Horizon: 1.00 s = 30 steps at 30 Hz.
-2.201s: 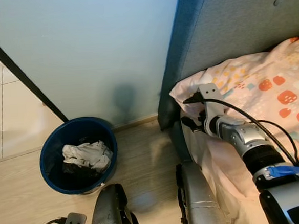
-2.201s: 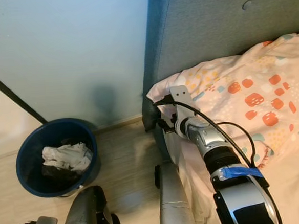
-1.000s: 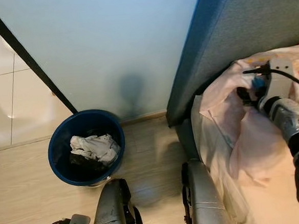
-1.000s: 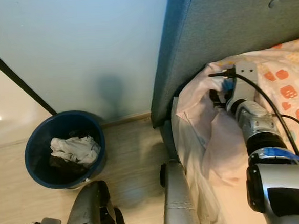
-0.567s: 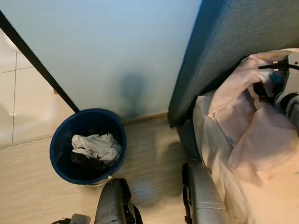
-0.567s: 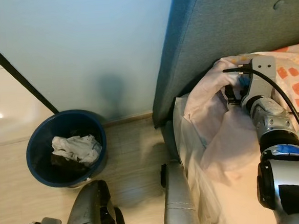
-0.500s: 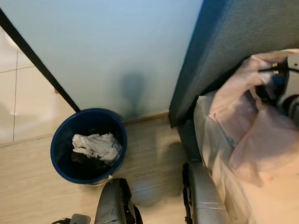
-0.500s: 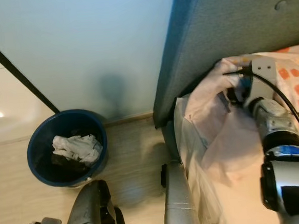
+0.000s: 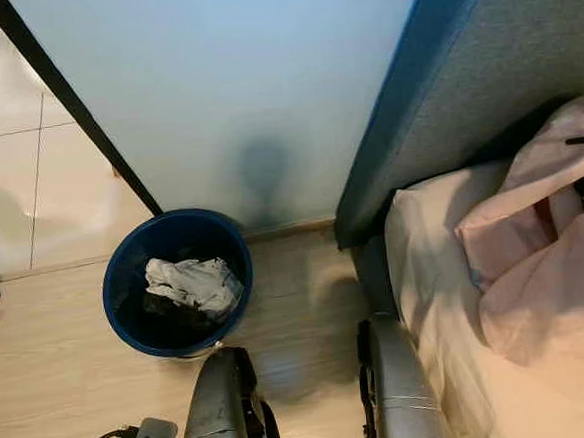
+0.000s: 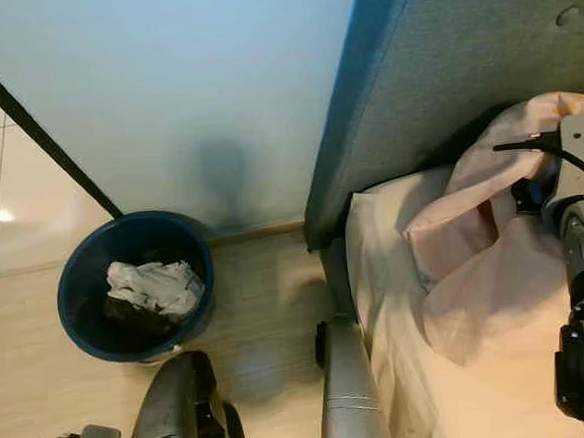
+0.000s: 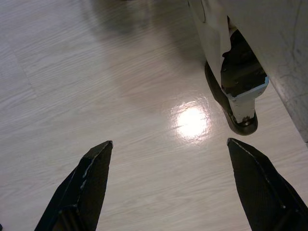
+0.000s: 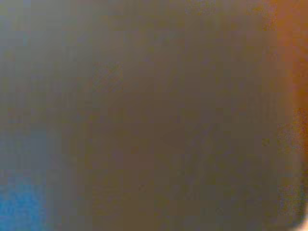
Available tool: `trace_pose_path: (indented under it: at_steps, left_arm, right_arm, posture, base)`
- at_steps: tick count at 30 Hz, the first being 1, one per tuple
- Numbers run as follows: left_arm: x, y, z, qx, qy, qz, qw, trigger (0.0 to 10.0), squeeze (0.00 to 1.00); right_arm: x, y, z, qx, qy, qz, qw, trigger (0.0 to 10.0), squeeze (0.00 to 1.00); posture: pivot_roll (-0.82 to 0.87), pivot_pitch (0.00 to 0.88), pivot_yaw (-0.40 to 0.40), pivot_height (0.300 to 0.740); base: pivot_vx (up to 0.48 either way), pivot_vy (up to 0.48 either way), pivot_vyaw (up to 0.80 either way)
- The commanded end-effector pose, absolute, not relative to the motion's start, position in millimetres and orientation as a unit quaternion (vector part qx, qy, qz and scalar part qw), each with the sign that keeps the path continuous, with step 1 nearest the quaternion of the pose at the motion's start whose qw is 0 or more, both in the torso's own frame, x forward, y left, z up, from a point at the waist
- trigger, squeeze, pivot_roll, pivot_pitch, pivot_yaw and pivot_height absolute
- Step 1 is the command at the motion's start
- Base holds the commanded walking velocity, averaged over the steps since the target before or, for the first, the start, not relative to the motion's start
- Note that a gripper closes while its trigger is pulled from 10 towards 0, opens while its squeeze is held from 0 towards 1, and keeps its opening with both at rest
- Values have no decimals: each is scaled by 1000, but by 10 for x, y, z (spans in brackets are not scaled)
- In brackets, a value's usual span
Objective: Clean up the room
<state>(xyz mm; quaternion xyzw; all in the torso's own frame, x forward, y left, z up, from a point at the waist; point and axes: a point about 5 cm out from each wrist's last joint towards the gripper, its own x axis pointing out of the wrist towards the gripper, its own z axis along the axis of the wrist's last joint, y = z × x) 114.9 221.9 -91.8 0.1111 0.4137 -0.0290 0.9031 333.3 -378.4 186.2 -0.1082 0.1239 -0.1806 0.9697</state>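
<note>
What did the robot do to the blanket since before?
The right gripper took hold of the blanket near the headboard and pulled it back across the bed, folding it over so its plain pink underside shows. The bin with its rags stayed put, and the left gripper hangs open over the floor.

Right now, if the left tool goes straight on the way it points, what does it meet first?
Most likely the wooden floor: the left tool hangs open and points down at bare boards. The robot's foot lies off to one side.

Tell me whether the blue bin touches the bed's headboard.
Apart. The left eye view shows bare wood floor between the blue bin and the headboard.
</note>
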Motion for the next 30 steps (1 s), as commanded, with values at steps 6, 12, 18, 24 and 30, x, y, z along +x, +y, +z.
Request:
trace_pose_path:
  at_steps: [6, 12, 18, 24, 30]
  left_arm:
    - [1001, 2130, -984, 105, 437, -52, 892, 10000, 0]
    - [1005, 2134, -984, 107, 439, -51, 891, 10000, 0]
    - [1022, 2134, -984, 107, 440, -51, 890, 10000, 0]
    - [1087, 2108, -981, 106, 440, -51, 890, 10000, 0]
    - [1081, 2108, -988, 106, 445, -51, 888, 10000, 0]
  right_arm:
    - [3457, -3364, 1506, -32, 166, -71, 983, 10000, 0]
    - [3603, -2721, 1331, 30, 194, 111, 974, 10000, 0]
    - [3630, -2375, 1379, 106, 184, 216, 953, 10000, 0]
    - [3372, -2040, 2124, 279, 21, 428, 859, 10000, 0]
    - [3406, -2376, 2377, 297, -54, 369, 879, 10000, 0]
  posture:
    - [-10, 299, 67, 592]
    - [-14, 294, 68, 592]
    - [-26, 281, 64, 592]
    - [-41, 264, 59, 592]
    - [-53, 253, 59, 592]
  base:
    - [0, 0, 0]
    - [0, 0, 0]
    - [0, 0, 0]
    - [0, 0, 0]
    - [0, 0, 0]
